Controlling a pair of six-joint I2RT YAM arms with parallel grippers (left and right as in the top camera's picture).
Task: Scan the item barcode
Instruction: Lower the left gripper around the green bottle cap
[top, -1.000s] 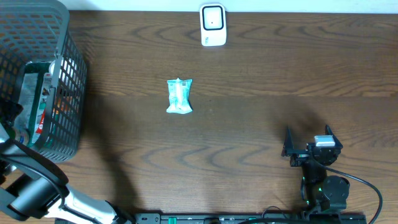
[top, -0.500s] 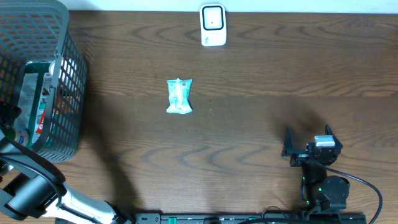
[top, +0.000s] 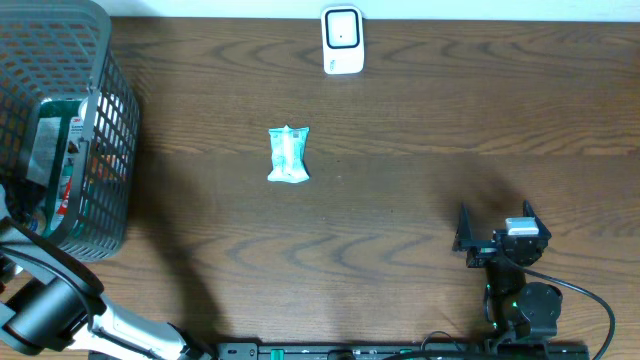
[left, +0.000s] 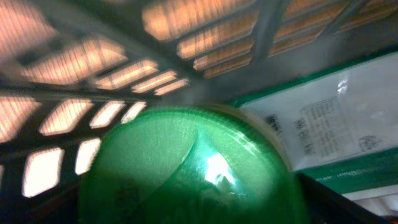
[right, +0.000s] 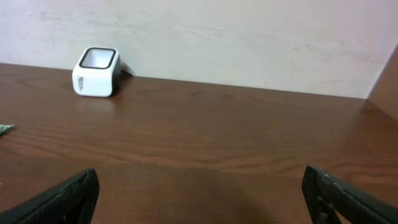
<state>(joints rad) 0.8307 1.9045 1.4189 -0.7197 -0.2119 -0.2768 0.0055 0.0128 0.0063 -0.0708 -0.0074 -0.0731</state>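
The white barcode scanner (top: 342, 40) stands at the table's far edge and also shows as the scanner (right: 95, 71). A teal packet (top: 289, 155) lies on the table's middle. My left arm (top: 40, 300) reaches into the grey basket (top: 110, 110); its gripper is hidden from above. In the left wrist view a blurred green round item (left: 186, 168) fills the space between the wide-apart jaws of my left gripper (left: 199, 202); I cannot tell whether the pads touch it. A white-labelled green package (left: 329, 124) lies beside it. My right gripper (top: 495, 232) stands open and empty at the near right.
The basket's mesh walls (left: 124, 74) close in around my left gripper. A pale wall (right: 249, 37) rises behind the table's far edge. Bare wood (top: 400, 180) lies between the packet, the scanner and my right arm.
My left arm has shifted slightly toward the lower left, and the labelled package in the basket has tilted a little. The right arm and the teal packet have not moved.
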